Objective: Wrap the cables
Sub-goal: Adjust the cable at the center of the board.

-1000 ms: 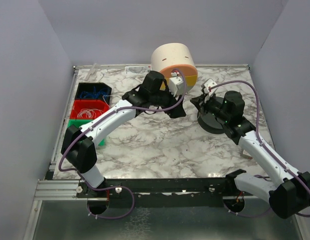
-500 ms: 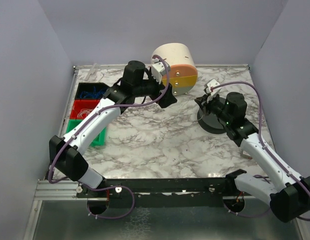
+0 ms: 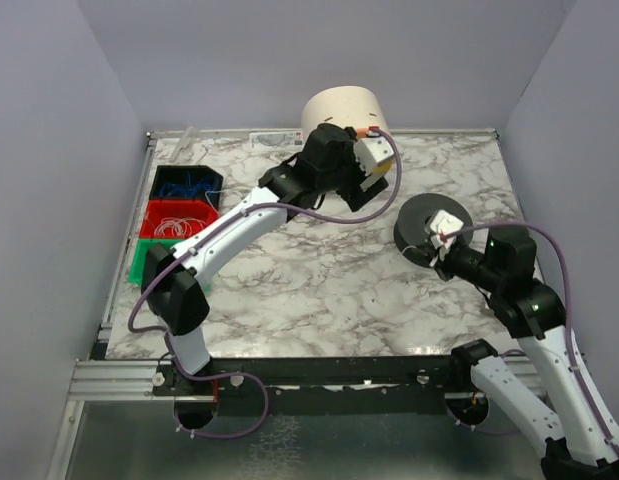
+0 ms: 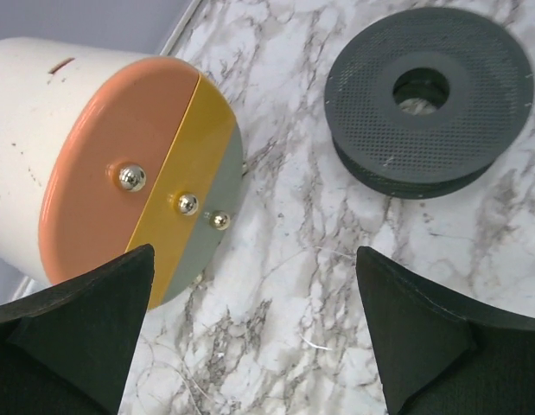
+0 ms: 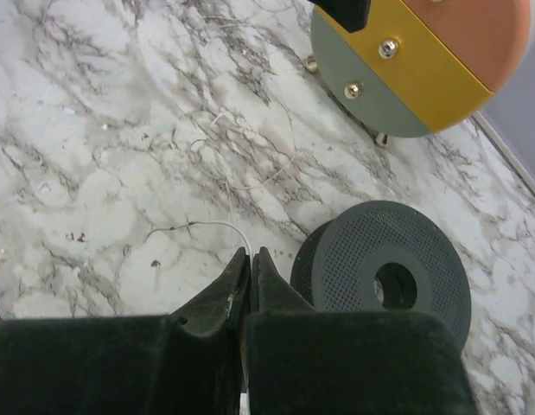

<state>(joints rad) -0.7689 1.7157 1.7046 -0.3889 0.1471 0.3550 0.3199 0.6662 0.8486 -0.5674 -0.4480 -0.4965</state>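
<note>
Right now the right end effector is squeezing shut on a thin pale cable. The cable is curving away from its tips and sticking out in the air above the marble counter. This end effector is hanging just beside a dark grey spool, which is lying flat on the counter. The left end effector is spread wide and is gripping nothing. It is hanging above the counter, between the spool and a big cream drum. The drum is lying on its side, with its orange, yellow and grey face pointing out over the counter. More hair-thin strands are lying loose on the counter near the drum. At the counter's left edge a black bin, a red bin and a green bin are sitting in a row, and the red one is holding pale wires.
</note>
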